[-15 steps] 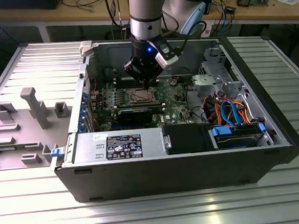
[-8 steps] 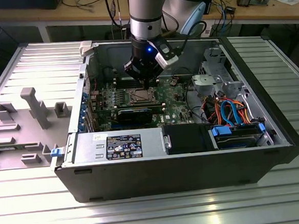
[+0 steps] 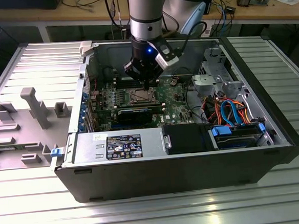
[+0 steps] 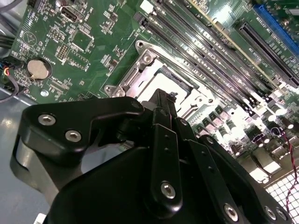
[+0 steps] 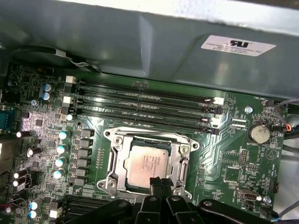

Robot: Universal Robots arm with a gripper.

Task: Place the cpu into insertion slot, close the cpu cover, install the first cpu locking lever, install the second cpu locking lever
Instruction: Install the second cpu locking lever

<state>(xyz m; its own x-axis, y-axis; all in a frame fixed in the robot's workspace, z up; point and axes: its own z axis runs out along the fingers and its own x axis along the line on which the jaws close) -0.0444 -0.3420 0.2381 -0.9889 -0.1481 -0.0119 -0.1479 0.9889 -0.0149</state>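
Hovering: gripper hangs from the arm directly over the socket area of the motherboard, inside the open computer case.
Cpu: the cpu lies flat in the insertion slot, its dull silver top facing up; its outline looks square with the socket, so I judge it seated.
Cpu cover: the cpu cover frames the chip with its square window; whether it is fully pressed down I cannot tell.
Key relation: in the first wrist view the fingertips sit at the chip's edge on the side away from the memory slots, at or just above the metal; contact is uncertain.
Jaws: they appear drawn together into 1 narrow tip, with nothing held between them.
Axis: the chip is square, so no long axis; the 4 memory slots run parallel to 1 of its edges.
Levers: thin socket levers cannot be made out with certainty.
Nearby: a coin battery sits on the board well apart from the socket.
Writing: a white label on the case wall, a sticker on the power supply and small print on the chip are all unreadable.
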